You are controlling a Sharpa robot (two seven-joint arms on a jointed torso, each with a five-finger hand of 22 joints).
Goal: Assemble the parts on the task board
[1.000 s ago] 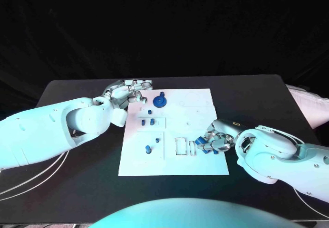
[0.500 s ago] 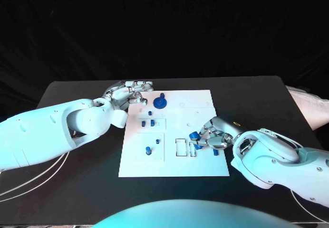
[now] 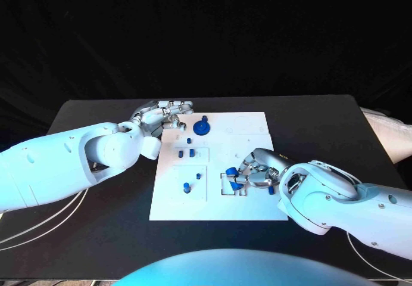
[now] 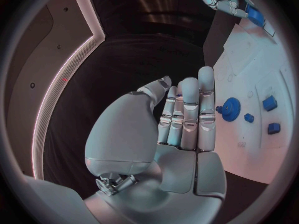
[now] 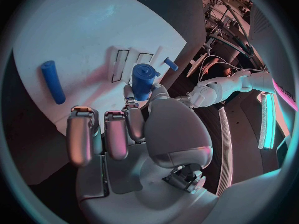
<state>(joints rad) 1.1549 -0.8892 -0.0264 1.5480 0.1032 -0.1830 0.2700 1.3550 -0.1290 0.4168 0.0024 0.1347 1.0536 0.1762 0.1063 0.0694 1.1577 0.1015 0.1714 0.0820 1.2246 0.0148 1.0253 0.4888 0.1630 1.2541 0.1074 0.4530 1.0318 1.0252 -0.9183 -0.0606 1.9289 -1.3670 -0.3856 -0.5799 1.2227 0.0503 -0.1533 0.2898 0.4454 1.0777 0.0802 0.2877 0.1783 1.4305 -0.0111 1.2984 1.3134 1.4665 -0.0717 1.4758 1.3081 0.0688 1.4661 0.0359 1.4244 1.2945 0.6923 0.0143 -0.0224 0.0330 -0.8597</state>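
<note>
The right hand (image 3: 256, 173) pinched a blue peg (image 5: 143, 79) over the board (image 3: 249, 134), low in the middle; the left hand (image 3: 161, 113) stayed flat and held nothing, upper left

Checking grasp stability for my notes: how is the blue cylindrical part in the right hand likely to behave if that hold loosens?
The blue cylinder looks round and smooth, so it would probably roll once it lands on the flat task board. It appears rigid, likely moulded plastic, and light for its size. The right hand holds it at its fingertips, so it may pivot or slip.
</note>
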